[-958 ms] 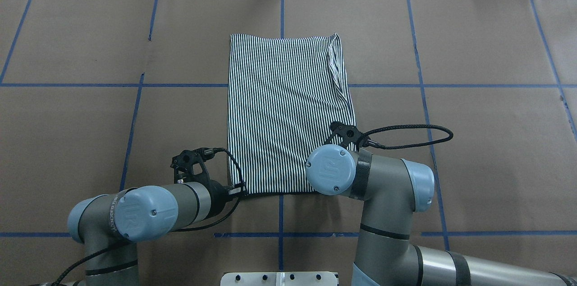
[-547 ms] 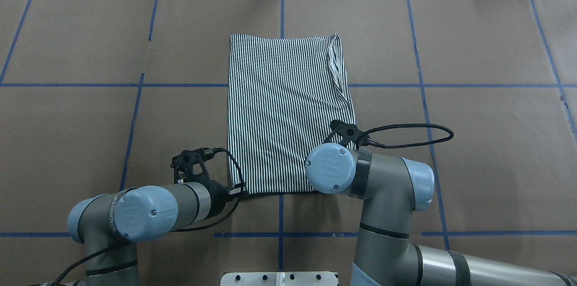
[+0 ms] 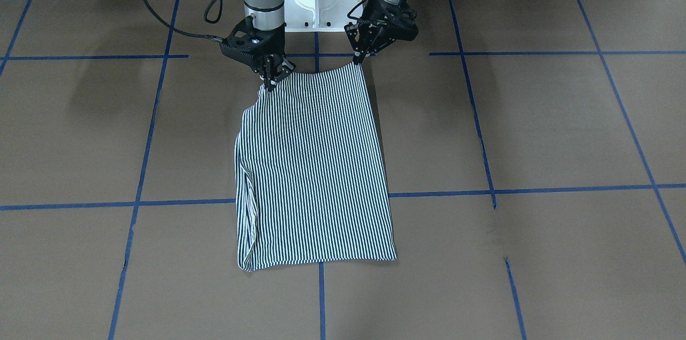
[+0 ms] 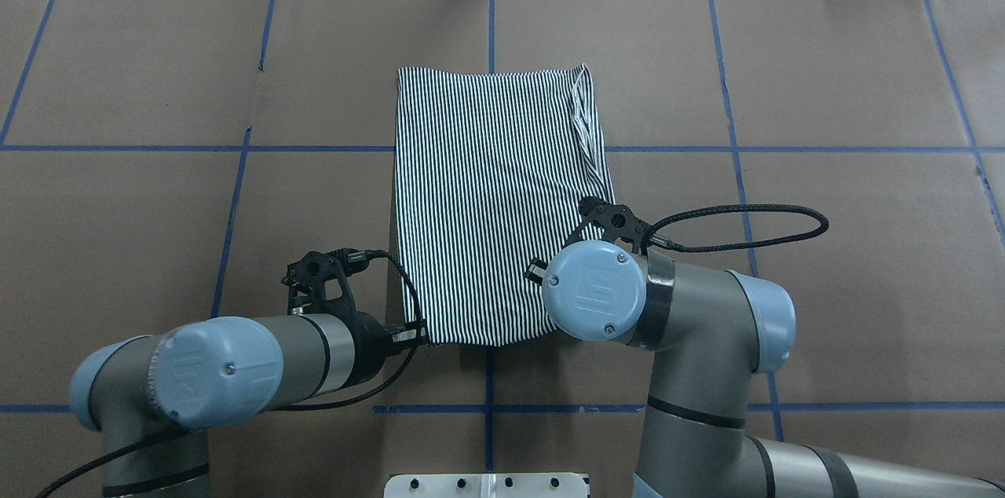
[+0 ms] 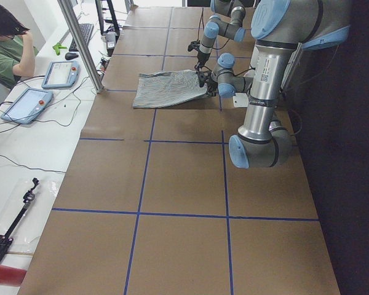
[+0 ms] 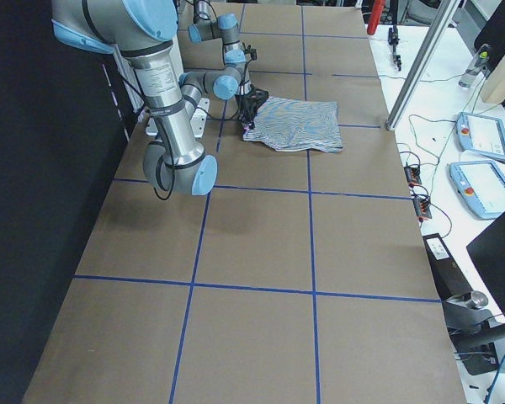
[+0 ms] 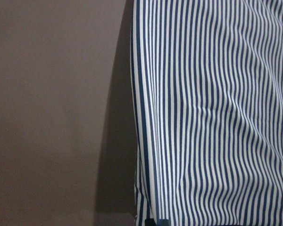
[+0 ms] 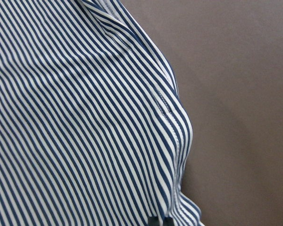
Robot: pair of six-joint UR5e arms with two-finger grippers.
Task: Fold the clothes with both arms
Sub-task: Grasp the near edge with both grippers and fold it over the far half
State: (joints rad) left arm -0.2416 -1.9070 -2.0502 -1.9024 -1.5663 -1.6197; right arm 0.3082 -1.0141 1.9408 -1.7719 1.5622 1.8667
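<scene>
Navy and white stripes cover the folded shirt (image 3: pixel 313 168), which lies in the middle of the brown worktop (image 3: pixel 536 131). We see both arms at the top of the front-facing view. The left hand (image 3: pixel 357 60), on the right side there, is closed tight on one top corner of the shirt. The right hand (image 3: pixel 269 81), on the left side, pinches the other top corner. That edge is raised a little; the rest lies flat. Blue tape lines (image 3: pixel 536 189) cross the worktop.
</scene>
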